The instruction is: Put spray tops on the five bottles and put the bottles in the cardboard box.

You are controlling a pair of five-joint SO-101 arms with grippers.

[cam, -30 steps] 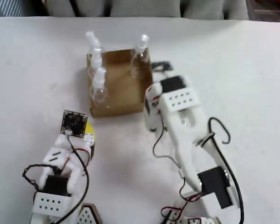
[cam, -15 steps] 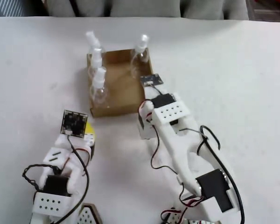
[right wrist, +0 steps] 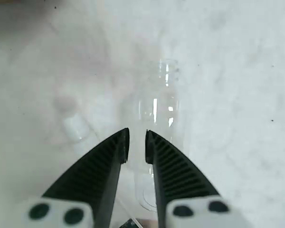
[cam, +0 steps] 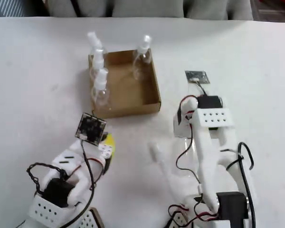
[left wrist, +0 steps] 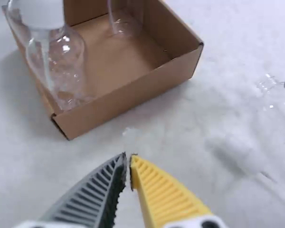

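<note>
Bottles (cam: 100, 88) in cardboard box (cam: 133, 103), one bottle (right wrist: 156, 111) on table (cam: 256, 57) beside spray top (cam: 156, 151)

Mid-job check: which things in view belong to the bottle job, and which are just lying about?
Job:
- cardboard box
- four capped bottles standing in it
- uncapped bottle lying on the table
- loose spray top near it

Not the job:
- white table itself
- grey furniture behind it
- red item at the far edge

Clear spray-topped bottles (cam: 101, 91) upright in cardboard box (cam: 127, 92)
</note>
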